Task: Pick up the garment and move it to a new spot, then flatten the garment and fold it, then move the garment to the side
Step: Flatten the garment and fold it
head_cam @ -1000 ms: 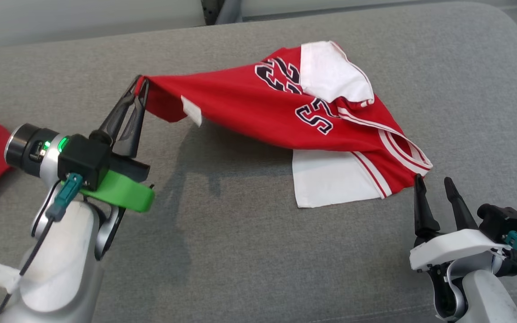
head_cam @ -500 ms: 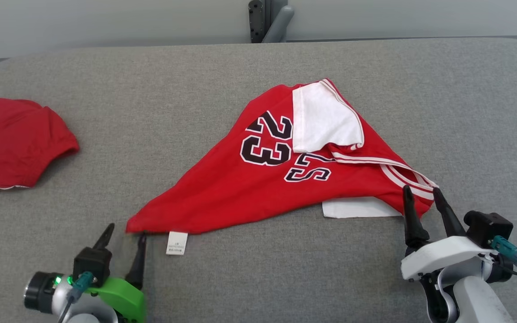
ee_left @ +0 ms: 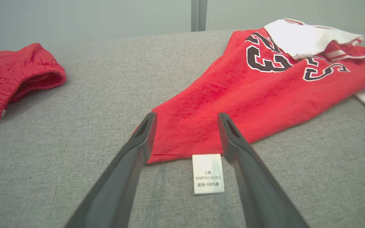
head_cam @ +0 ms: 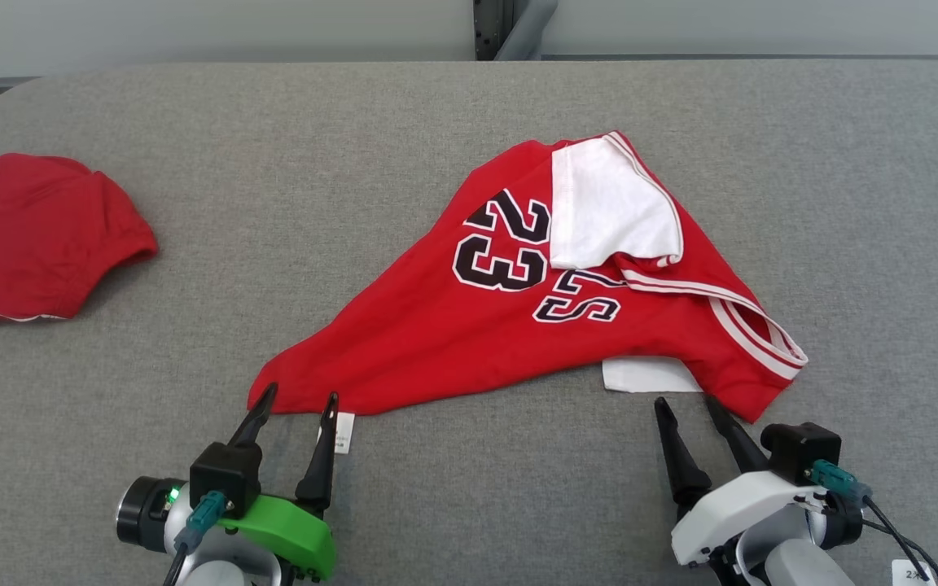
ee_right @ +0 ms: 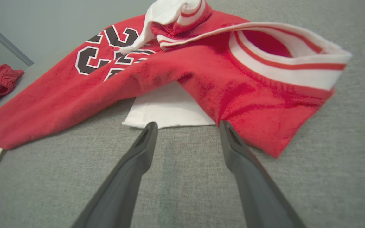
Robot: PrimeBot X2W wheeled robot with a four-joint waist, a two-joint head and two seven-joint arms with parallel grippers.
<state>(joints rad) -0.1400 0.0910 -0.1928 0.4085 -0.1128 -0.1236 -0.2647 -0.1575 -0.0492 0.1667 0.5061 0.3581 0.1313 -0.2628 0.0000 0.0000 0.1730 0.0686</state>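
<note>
Garment (head_cam: 469, 342) lies rumpled on the grey cushion (head_cam: 469, 505); its red corner and white label (ee_left: 208, 173) sit between the spread, empty fingers of the left gripper (head_cam: 302, 392); the right gripper (head_cam: 684, 400) gapes empty, tips just short of the garment's striped end; red shorts (head_cam: 37, 236) lie well left of the left jaws.

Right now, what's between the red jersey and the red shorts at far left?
Nothing: bare grey fabric between the jersey and the shorts, seen in head and left wrist views.
</note>
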